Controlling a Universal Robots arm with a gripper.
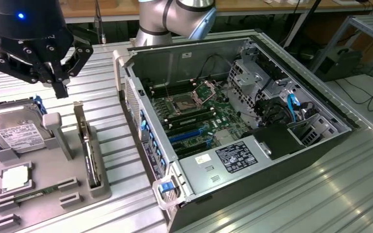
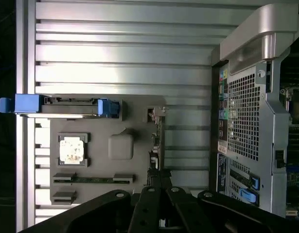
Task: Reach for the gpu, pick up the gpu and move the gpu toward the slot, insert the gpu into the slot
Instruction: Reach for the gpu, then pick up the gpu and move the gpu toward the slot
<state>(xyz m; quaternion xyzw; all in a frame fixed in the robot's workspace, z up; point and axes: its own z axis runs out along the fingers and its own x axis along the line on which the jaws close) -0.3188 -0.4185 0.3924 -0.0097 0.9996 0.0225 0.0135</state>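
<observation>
The gpu (image 1: 86, 145) stands on its edge in a grey holder tray (image 1: 50, 194), to the exterior view's left of the open computer case. In the wrist view the gpu (image 2: 156, 141) appears edge-on as a thin card with a silver bracket end. My black gripper (image 1: 60, 91) hangs above the gpu's far end, shut, with nothing between its fingers. Its fingertips (image 2: 158, 177) line up over the card's edge, apart from it. The blue slot (image 1: 186, 133) lies on the green motherboard inside the case, among black slots.
A silver hard drive (image 1: 15, 131) with blue clips, a square processor chip (image 1: 15, 177) and a memory stick (image 1: 27, 196) share the grey tray. The open case (image 1: 193, 170) lies on the ribbed metal table, and its perforated rear panel (image 2: 246, 121) is close beside the tray.
</observation>
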